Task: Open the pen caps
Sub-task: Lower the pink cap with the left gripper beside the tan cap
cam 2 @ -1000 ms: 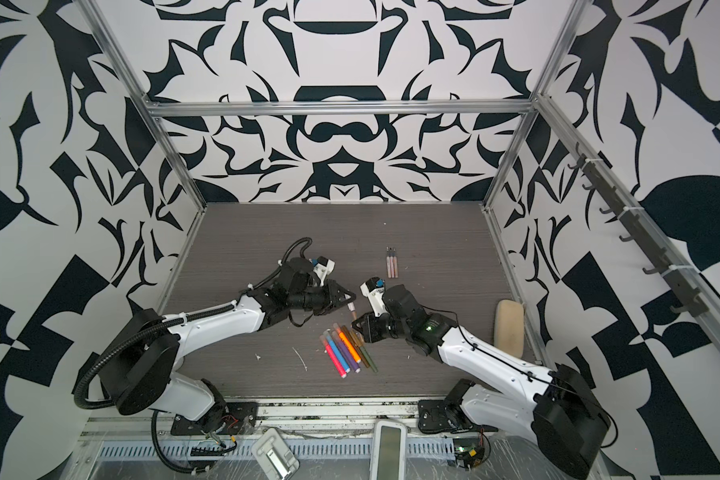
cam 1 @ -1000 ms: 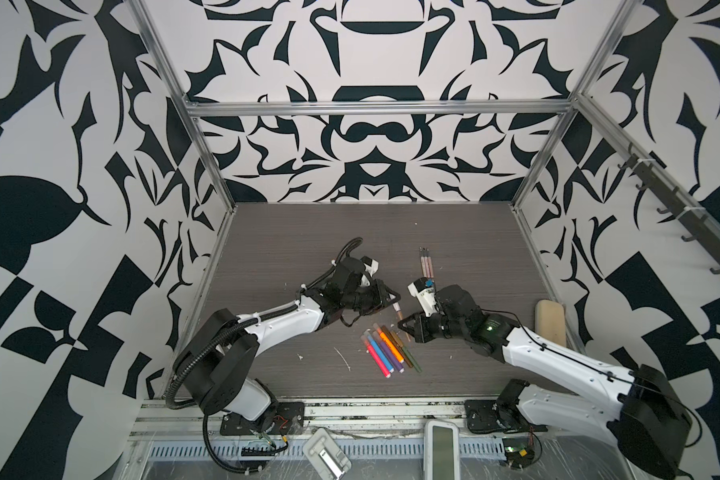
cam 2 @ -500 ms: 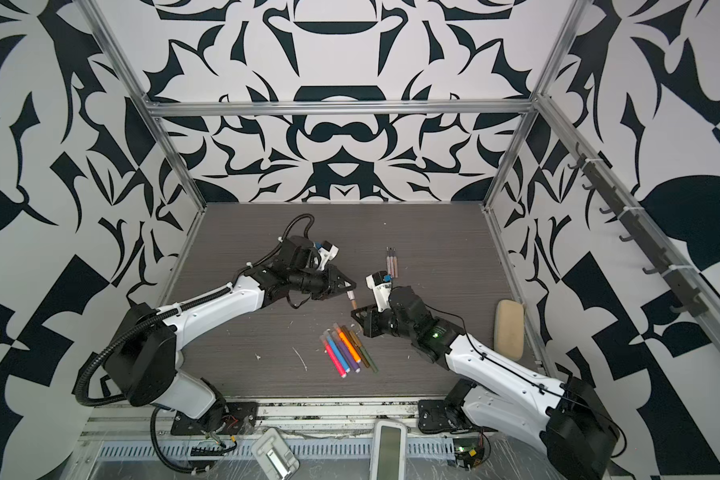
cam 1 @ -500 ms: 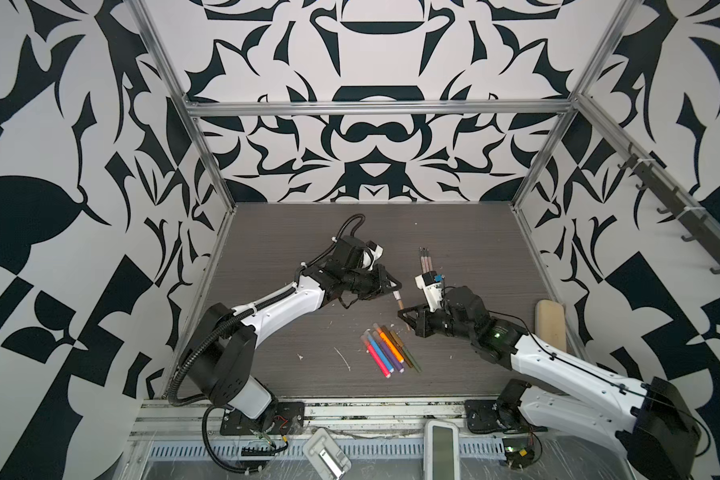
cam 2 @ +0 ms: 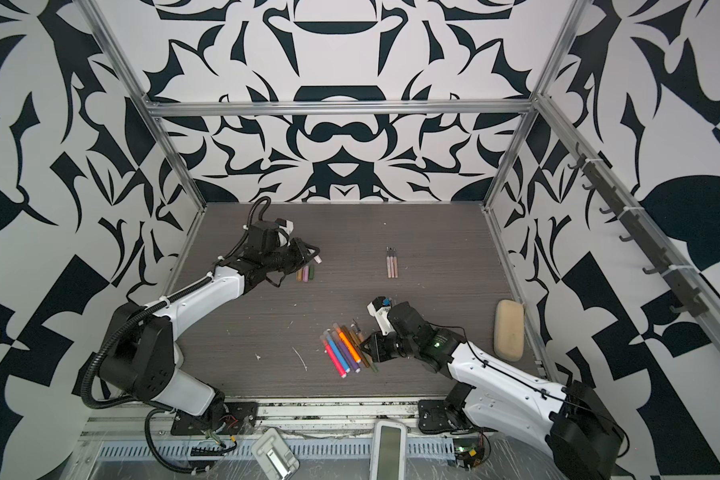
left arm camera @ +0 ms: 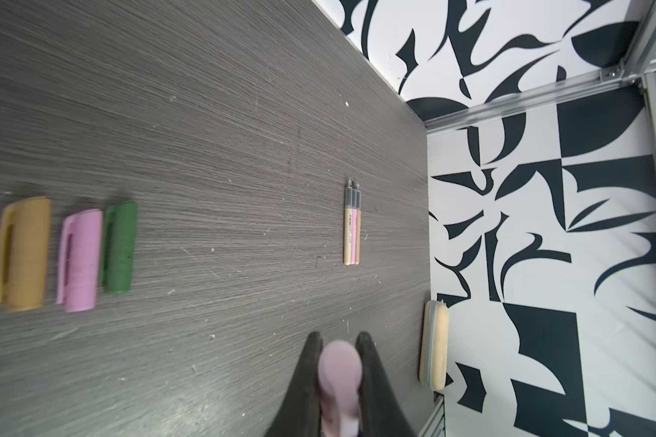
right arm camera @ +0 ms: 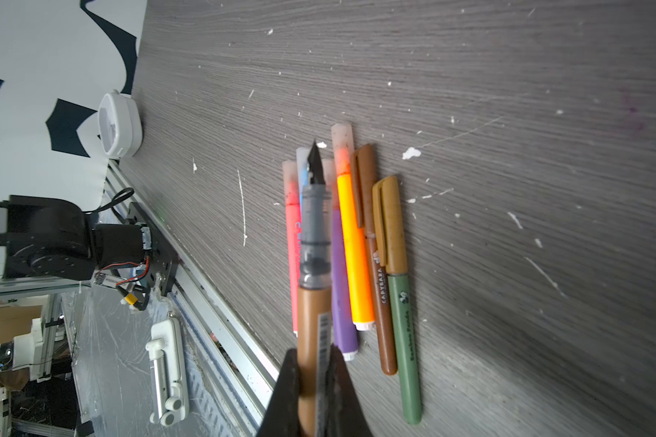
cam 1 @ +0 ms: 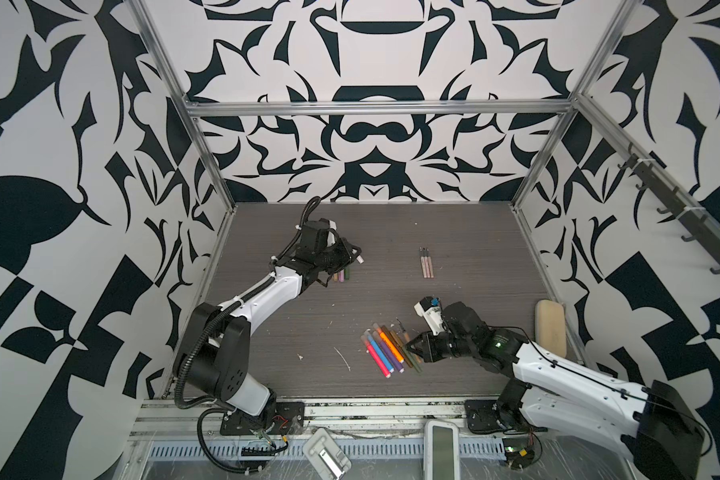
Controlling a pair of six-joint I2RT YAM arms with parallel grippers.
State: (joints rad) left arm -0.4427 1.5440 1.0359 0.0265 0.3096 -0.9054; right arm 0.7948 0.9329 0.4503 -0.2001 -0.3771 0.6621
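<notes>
While left claw [left arm camera: 339,337] pinches pink cap [left arm camera: 339,365] | right claw [right arm camera: 313,352] grips brown pen [right arm camera: 313,310]

Robotics lab test cell, seen from above. Walls [cam 1: 371,62] printed with bold black-and-white abstract shapes close in the far, left and right sides of a dark grey wood-grain desk [cam 1: 454,232]. Bare aluminium framing [cam 1: 375,109] runs along the wall joints. Two white-and-black robot arms, one on the left [cam 1: 267,293] and one on the right [cam 1: 558,370], are bolted to black base plates [cam 1: 292,415] on a metal rail at the near edge. Exposed cable hose [cam 1: 179,386] loops beside them, above a slotted cable tray [cam 1: 383,451]. A strip of dark hooks [cam 1: 691,218] lines the right wall. A wrist view shows cluttered equipment [right arm camera: 12,340] beyond the near edge.
</notes>
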